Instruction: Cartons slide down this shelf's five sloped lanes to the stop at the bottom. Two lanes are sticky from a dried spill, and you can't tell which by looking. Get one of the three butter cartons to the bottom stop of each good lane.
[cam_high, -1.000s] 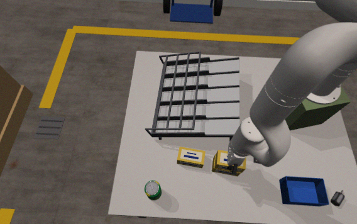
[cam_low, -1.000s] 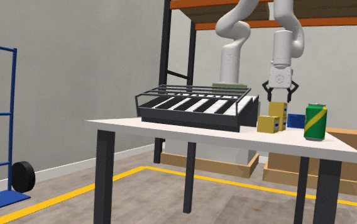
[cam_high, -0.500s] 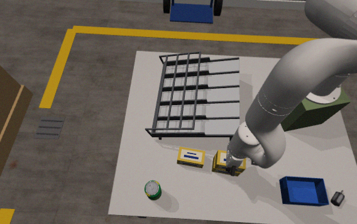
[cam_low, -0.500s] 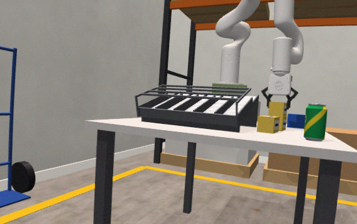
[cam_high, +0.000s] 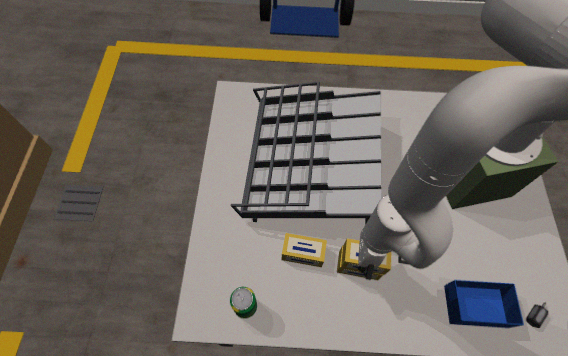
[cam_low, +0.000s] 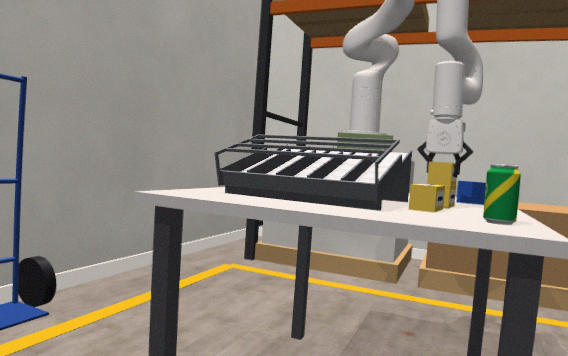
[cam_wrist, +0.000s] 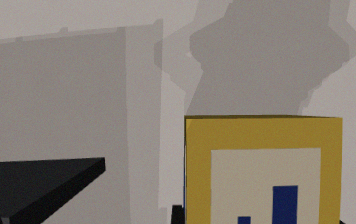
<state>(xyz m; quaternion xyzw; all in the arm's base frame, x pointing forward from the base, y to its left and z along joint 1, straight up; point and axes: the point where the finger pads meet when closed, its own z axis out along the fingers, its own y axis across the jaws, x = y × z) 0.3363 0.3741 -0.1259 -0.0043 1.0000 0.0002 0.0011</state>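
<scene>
Yellow butter ctn (cam_high: 304, 250) (cam_low: 426, 197), blue-marked wht label.

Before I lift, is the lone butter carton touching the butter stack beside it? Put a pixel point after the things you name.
Apart. The top view shows it plainly: a strip of bare table (cam_high: 331, 252) (cam_low: 450, 220) (cam_wrist: 30, 15) runs between the lone carton (cam_high: 304, 249) (cam_low: 426, 197) and the stack (cam_high: 351, 250) (cam_low: 441, 172) (cam_wrist: 265, 135).

Open space above green can (cam_high: 244, 302) (cam_low: 502, 194)
</scene>
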